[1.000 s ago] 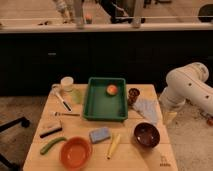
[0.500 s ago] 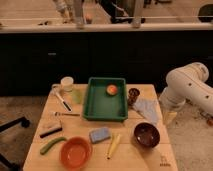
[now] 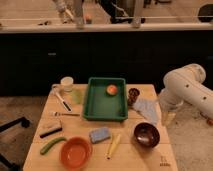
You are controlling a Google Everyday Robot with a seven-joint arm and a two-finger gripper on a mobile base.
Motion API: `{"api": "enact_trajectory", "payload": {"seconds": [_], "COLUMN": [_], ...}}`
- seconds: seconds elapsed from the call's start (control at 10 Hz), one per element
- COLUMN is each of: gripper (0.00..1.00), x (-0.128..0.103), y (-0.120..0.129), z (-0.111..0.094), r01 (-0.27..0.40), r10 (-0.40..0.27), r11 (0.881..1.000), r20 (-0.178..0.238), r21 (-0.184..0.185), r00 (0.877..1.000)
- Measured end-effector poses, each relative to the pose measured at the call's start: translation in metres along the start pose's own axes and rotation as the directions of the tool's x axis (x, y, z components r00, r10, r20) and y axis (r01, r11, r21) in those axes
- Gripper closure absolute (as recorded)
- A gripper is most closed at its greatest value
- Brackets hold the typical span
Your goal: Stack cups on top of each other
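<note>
Nothing has moved: the gripper [image 3: 167, 118], its state unclear, hangs at 3 o'clock of the table [image 3: 80, 128]; next it must reach the cream cup [image 3: 66, 83] and green cup [image 3: 77, 96] at 10 o'clock.

text: none readable | table [image 3: 129, 160] corner mark [image 3: 163, 161]: too small to tell | (jaws at table's right edge)

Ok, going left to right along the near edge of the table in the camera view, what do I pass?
Green vegetable → orange bowl → blue sponge → banana → dark bowl → the gripper, down by the right edge of the table.
</note>
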Motion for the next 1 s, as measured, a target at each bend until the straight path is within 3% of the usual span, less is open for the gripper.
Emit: {"api": "enact_trajectory", "payload": {"seconds": [0.2, 0.4, 0.8, 1.0], "gripper": [0.2, 0.2, 0.2, 0.2], "x": [-0.036, -0.051, -0.108, -0.139], "y": [0.006, 0.012, 0.024, 0.026], "z": [0.004, 0.006, 0.013, 0.017], "r01": [0.149, 0.22, 0.37, 0.435], "r10": [-0.149, -0.22, -0.371, -0.436], "r11": [0.989, 0.975, 0.928, 0.9], "r20": [0.006, 0.006, -0.03, -0.052], "r21": [-0.011, -0.017, -0.033, -0.033], "r00": [0.989, 0.976, 0.928, 0.899]}}
